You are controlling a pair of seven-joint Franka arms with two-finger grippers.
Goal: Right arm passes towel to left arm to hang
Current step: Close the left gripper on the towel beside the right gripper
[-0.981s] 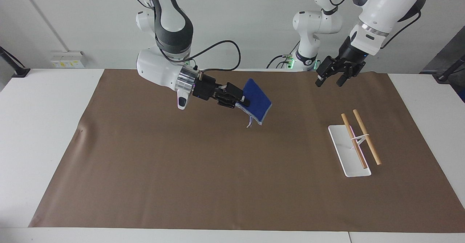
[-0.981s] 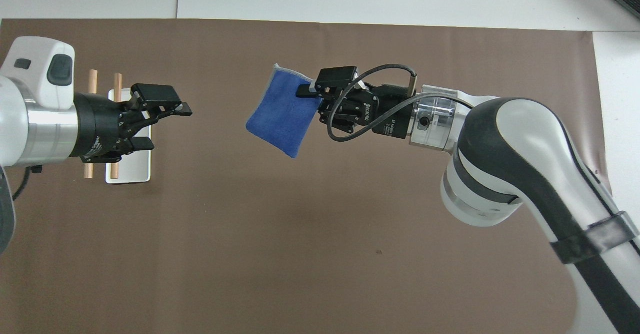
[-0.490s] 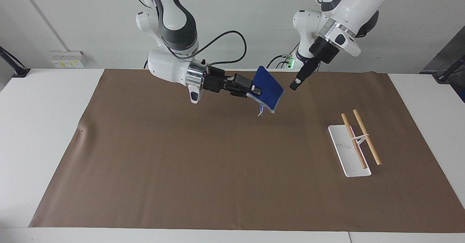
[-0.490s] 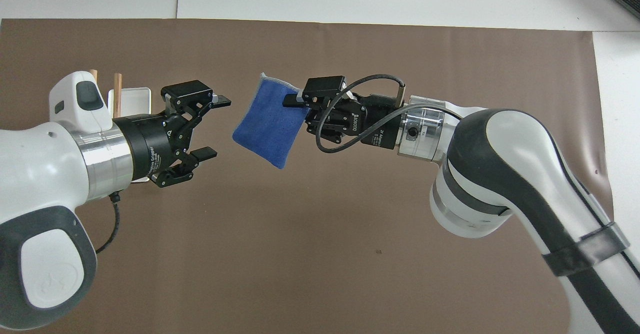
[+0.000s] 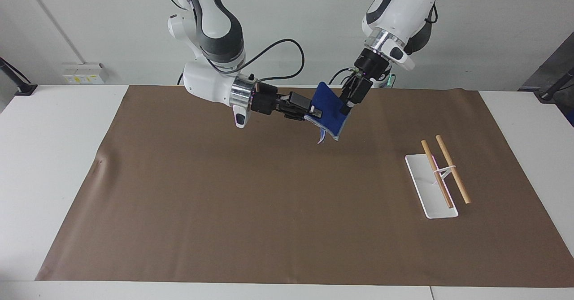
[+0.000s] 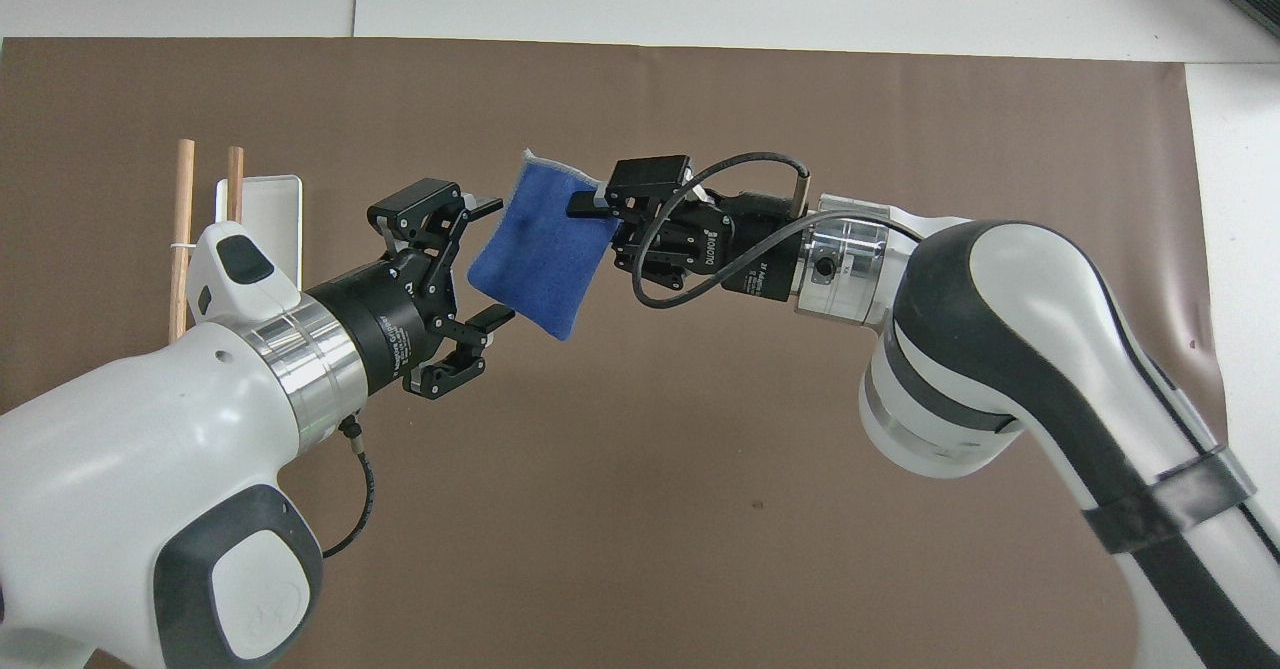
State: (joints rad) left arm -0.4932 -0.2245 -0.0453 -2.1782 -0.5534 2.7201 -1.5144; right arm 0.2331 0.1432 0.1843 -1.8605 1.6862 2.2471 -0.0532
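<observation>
Lettering on the black pincer bodies shows in the overhead view but is too small to read. The right pincer (image 6: 590, 204) pinches one edge of the towel (image 6: 540, 254), a soft blue rectangle with pale stitched edging, held in the air over the brown mat (image 5: 269, 210) on the white desk (image 5: 45, 156). The left pincer (image 6: 485, 259) is spread around the towel's free edge; farther off toward the left arm's end stands a white rack (image 5: 428, 188) with two wooden rods.

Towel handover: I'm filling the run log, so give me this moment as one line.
phase: handover | right gripper: shut on towel, held over mat | left gripper: open around towel's free edge | rack: bare
</observation>
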